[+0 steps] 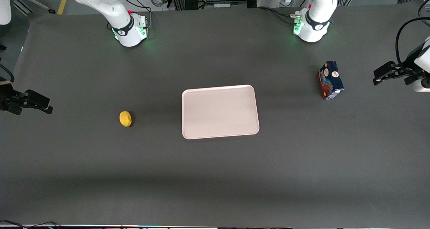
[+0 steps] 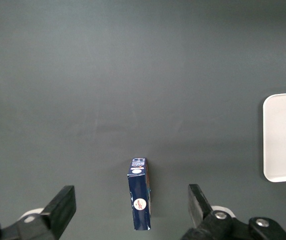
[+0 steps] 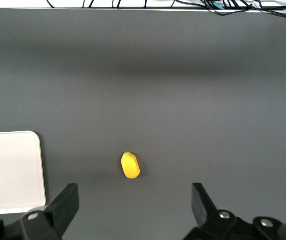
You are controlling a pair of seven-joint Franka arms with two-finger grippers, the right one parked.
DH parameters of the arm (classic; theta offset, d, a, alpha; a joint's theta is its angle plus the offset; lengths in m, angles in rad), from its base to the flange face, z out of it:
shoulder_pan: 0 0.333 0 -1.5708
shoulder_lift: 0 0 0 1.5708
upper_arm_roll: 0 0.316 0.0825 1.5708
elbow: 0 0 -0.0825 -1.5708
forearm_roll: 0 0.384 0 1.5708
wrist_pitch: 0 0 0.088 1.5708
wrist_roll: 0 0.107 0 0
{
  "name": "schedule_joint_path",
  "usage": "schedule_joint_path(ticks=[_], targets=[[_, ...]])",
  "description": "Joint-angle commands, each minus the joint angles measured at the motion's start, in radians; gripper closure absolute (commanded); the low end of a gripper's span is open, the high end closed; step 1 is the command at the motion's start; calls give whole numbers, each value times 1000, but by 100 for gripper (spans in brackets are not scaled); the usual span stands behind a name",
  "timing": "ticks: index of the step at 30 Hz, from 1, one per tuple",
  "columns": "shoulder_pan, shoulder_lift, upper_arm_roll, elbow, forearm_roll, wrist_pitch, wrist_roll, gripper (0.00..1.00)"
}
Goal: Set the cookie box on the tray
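The left arm's gripper [image 2: 130,210], fingers spread wide and empty, hovers near the cookie box [image 2: 140,194]. The box stands on its narrow edge well apart from the tray [image 1: 220,111], toward the working arm's end. It looks a light, stiff, glossy carton, best pinched across its broad printed faces. The tray is smooth and low-rimmed.

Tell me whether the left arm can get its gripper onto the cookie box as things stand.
Probably yes. The cookie box stands alone on the bare table, apart from the tray, with nothing around it. The gripper hangs beside it toward the working arm's end, jaws open wider than the box.
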Motion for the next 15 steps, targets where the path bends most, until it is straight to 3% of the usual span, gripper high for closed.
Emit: schedule_joint_path(ticks=[1,15], targets=[[3,-17,-2,-13,-2,8,-11,0],[24,-21,-2,-25,-2,-9,-13,0]])
